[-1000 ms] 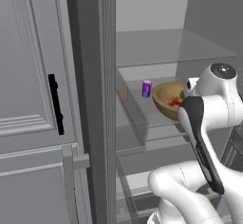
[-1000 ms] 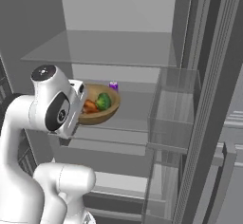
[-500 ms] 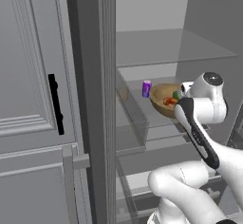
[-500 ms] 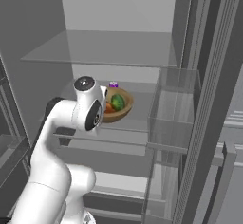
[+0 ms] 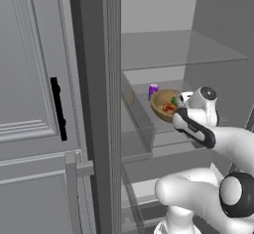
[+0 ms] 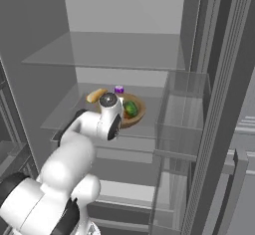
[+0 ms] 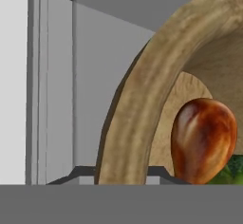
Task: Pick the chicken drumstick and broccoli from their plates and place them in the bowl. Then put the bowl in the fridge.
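The light-brown wooden bowl [image 5: 162,105] [image 6: 137,112] is inside the open fridge [image 5: 174,50], at the level of the middle glass shelf [image 6: 64,115]. I cannot tell whether it rests on the shelf. In the hand view its rim [image 7: 137,99] curves close in front, with the orange-brown chicken drumstick [image 7: 204,140] and a bit of green broccoli [image 7: 231,171] inside. Both foods also show in the bowl from the base views: drumstick [image 5: 168,108], broccoli [image 6: 130,108]. My gripper [image 5: 180,104] is shut on the bowl's near rim, its fingers hidden by the hand. The plates are out of view.
A small purple can [image 5: 153,91] [image 6: 119,89] stands just behind the bowl. A tan bread-like item [image 6: 96,95] lies left of it. A closed cabinet front with its black handle [image 5: 58,108] stands beside the fridge at left. Clear door bins [image 6: 182,114] hang at right.
The arm has stretched further into the fridge, carrying the bowl deeper over the middle shelf toward the purple can. The base has not moved.
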Tool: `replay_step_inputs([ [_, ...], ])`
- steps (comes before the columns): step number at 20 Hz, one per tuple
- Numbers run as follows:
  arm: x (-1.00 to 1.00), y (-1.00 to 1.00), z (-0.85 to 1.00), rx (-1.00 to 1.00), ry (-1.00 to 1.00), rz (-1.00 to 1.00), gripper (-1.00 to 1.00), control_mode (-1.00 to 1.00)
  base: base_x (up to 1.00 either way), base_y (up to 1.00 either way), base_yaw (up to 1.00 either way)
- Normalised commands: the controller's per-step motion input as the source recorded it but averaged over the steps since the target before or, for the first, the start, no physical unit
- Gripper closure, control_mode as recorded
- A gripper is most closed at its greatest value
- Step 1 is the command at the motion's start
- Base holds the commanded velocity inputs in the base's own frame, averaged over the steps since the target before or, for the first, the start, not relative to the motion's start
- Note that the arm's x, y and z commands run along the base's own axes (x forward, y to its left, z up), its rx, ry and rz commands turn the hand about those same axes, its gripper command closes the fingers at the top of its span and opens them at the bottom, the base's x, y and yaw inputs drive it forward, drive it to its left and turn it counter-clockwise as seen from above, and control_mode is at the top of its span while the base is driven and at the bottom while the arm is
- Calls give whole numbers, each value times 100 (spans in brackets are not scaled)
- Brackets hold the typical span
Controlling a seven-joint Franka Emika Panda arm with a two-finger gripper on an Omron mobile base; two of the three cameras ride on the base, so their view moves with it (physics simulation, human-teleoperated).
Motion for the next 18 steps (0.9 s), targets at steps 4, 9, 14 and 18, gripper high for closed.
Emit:
replay_step_inputs([
  [4,92,-8,-23,0,0,0,100,-100,0,0,0],
  [9,62,0,-6,0,1,0,100,-100,0,0,0],
  [14,8,0,0,0,0,0,100,-100,0,0,0],
  [18,0,0,-1,0,0,0,-100,-100,0,0,0],
])
